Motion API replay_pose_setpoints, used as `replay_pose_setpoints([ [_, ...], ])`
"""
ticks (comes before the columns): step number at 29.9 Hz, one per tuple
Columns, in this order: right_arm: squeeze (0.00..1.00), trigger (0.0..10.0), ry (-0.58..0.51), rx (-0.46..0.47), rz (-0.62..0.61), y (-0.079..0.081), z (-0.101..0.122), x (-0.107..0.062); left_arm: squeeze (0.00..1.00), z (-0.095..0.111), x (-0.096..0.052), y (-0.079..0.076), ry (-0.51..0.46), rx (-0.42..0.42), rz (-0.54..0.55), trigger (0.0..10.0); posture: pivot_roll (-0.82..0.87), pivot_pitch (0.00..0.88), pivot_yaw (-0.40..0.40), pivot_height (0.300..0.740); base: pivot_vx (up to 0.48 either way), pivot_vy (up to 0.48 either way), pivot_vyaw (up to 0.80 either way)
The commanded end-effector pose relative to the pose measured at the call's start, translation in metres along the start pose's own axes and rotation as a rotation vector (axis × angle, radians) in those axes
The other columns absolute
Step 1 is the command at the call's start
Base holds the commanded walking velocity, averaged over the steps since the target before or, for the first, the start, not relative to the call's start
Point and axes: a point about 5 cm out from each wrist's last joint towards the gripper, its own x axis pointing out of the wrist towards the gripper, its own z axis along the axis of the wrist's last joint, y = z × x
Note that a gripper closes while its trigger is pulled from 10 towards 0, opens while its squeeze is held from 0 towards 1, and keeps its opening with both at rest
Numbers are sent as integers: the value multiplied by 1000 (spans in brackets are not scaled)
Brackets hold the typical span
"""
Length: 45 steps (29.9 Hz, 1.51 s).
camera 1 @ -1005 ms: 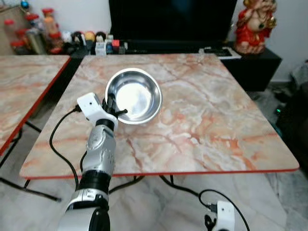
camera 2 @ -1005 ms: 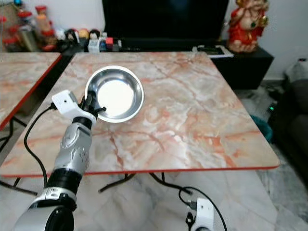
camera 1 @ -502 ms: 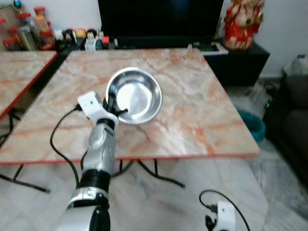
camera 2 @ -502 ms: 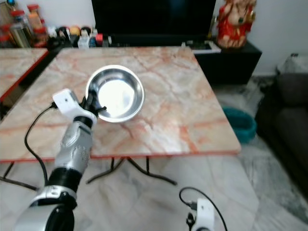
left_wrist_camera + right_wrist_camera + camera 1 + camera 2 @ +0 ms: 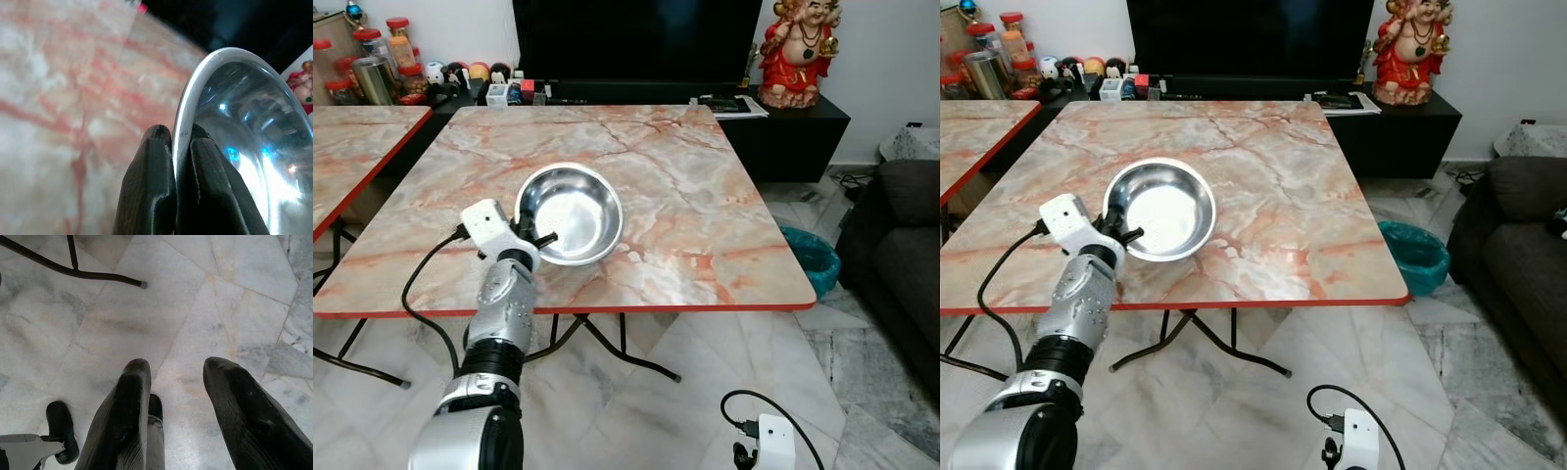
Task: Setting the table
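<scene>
A shiny steel bowl (image 5: 570, 213) is over the front left part of the marble table (image 5: 705, 225), tilted slightly; whether it rests on the top I cannot tell. My left gripper (image 5: 530, 233) is shut on the bowl's near left rim. In the left wrist view the two black fingers (image 5: 151, 181) pinch the thin rim of the bowl (image 5: 244, 147). My right gripper (image 5: 178, 369) hangs low over the floor, open, with nothing between its fingers; its white wrist (image 5: 771, 443) is at the bottom right.
A second marble table (image 5: 352, 147) stands to the left. Behind are a black TV stand (image 5: 803, 117), a red statue (image 5: 801, 49) and jars (image 5: 372, 69). A teal bin (image 5: 808, 257) and dark sofa (image 5: 901, 245) lie right. Table legs (image 5: 73, 269) cross the marble floor.
The camera has drawn back and turned, so the whole table and the sofa now show. The left gripper, still shut on the bowl, has sunk a little and come nearer the table's front edge.
</scene>
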Motion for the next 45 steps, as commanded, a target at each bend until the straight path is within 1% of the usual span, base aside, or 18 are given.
replay_pose_setpoints([
  [1,0,10000,-8,-6,0,0,4,1,0,1,4,-5,35,-74,8,10000,36,0,-27,736,0,0,0],
  [3,0,10000,-7,-8,1,0,4,1,0,-3,4,-2,59,-125,34,10000,31,0,-24,736,0,0,0],
  [4,0,10000,-7,-8,1,0,4,1,0,-3,4,-2,59,-125,34,10000,31,0,-24,736,0,0,0],
  [6,0,10000,-3,-9,1,0,2,1,0,-6,4,-2,73,-207,65,10000,30,0,-22,736,0,0,0],
  [8,0,10000,-3,-10,1,0,2,0,0,-6,4,-1,74,-218,70,10000,30,0,-21,736,0,0,0],
  [9,0,10000,-3,-11,2,0,2,0,0,-6,5,0,77,-225,89,10000,30,0,-21,736,0,0,0],
  [15,0,10000,-2,-16,5,1,2,1,0,-11,5,0,107,-226,122,10000,31,0,-19,736,0,0,0],
  [17,0,10000,-2,-18,7,1,2,1,0,-16,4,1,126,-211,142,10000,29,0,-18,736,0,0,0],
  [24,0,10000,-2,-21,11,2,2,1,0,-24,2,1,154,-180,196,10000,27,0,-15,736,0,0,0],
  [31,0,10000,1,-14,6,1,0,0,0,-25,2,2,160,-173,226,10000,24,0,-17,736,0,0,0],
  [43,0,10000,0,-6,3,1,1,0,0,-24,2,2,158,-192,261,10000,25,0,-19,736,0,0,0],
  [44,0,10000,0,-5,3,1,1,0,184,-24,3,2,159,-193,260,10000,24,0,-20,736,0,0,0],
  [45,0,10000,-1,-4,3,1,1,0,447,-24,3,2,159,-195,260,10000,24,0,-20,736,0,0,0],
])
